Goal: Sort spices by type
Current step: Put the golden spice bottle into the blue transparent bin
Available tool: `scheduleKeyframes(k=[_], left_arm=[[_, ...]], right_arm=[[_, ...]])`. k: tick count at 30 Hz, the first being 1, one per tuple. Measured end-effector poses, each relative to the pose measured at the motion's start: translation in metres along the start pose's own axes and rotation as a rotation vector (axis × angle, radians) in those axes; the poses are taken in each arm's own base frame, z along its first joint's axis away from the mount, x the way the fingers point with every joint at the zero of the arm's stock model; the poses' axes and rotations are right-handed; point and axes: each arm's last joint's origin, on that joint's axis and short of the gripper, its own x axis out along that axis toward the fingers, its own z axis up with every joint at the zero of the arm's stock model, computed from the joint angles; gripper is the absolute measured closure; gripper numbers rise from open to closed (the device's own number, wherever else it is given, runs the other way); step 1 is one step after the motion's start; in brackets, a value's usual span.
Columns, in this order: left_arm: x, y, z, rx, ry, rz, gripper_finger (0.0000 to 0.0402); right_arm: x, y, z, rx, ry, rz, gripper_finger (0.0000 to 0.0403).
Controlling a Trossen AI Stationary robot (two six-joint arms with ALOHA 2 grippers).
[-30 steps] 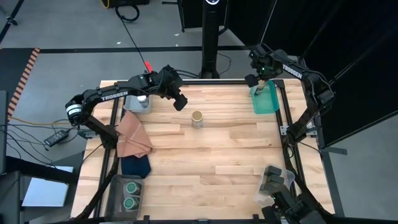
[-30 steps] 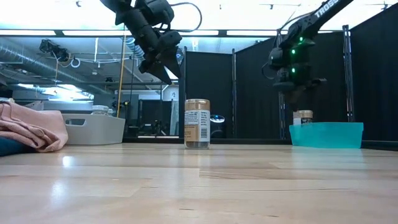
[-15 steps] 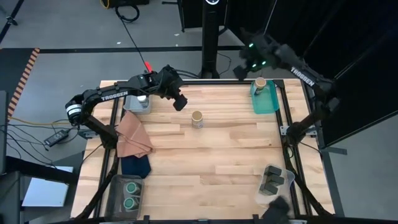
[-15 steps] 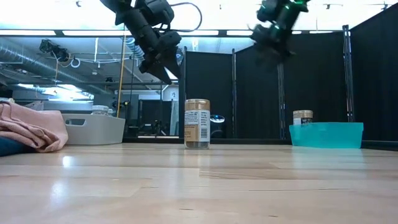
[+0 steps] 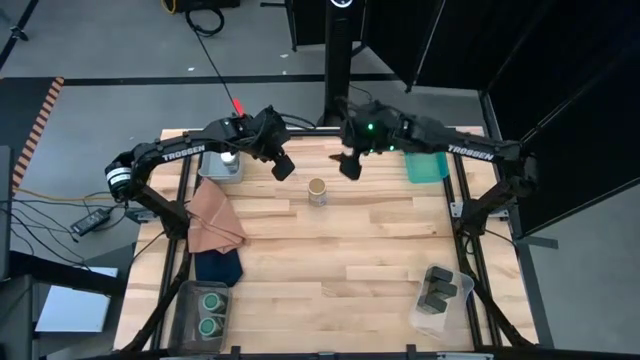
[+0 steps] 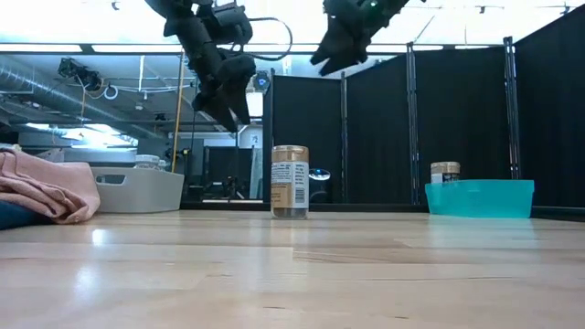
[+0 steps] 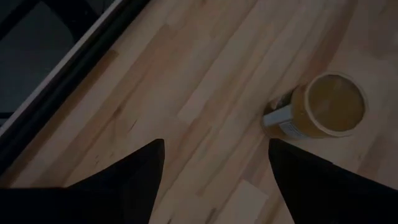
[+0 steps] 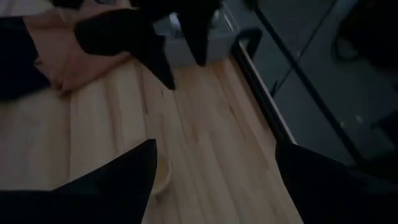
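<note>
While both grippers hang apart-fingered — left gripper [image 5: 283, 166], right gripper [image 5: 349, 164] — tan-lidded jar [image 5: 317, 190] stands free between them.

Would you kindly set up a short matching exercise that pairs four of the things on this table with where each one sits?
Things:
1. tan-lidded jar
2. green-lidded jars
3. black tins
4. teal bin

Places:
A. in a clear tray at the table's near left corner
B. far right part of the table, beside the right arm
C. standing alone on bare wood, between the left gripper and the right gripper
D. in a clear tray near the table's near right corner

Pairs: 1-C, 2-A, 3-D, 4-B
</note>
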Motion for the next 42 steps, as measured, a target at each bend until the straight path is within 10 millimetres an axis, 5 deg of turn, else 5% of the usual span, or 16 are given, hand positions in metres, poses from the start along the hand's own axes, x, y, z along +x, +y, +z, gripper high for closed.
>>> scheduleKeyframes(k=[10, 20, 31, 42], left_arm=[[0.000, 0.004, 0.000, -0.009, 0.006, 0.008, 0.0108], [0.000, 0.006, -0.003, -0.007, 0.035, 0.014, 0.0108], [0.000, 0.006, -0.003, 0.011, 0.037, 0.006, 0.0108], [0.000, 0.006, -0.002, 0.014, 0.028, 0.005, 0.0108]], right_arm=[[0.031, 0.024, -0.012, -0.076, -0.134, 0.007, 0.0068], [0.102, 0.054, -0.033, -0.117, -0.003, 0.095, 0.0067], [0.119, 0.056, -0.041, -0.096, 0.086, 0.103, 0.0010], [0.122, 0.057, -0.052, -0.080, 0.150, 0.120, 0.0022]])
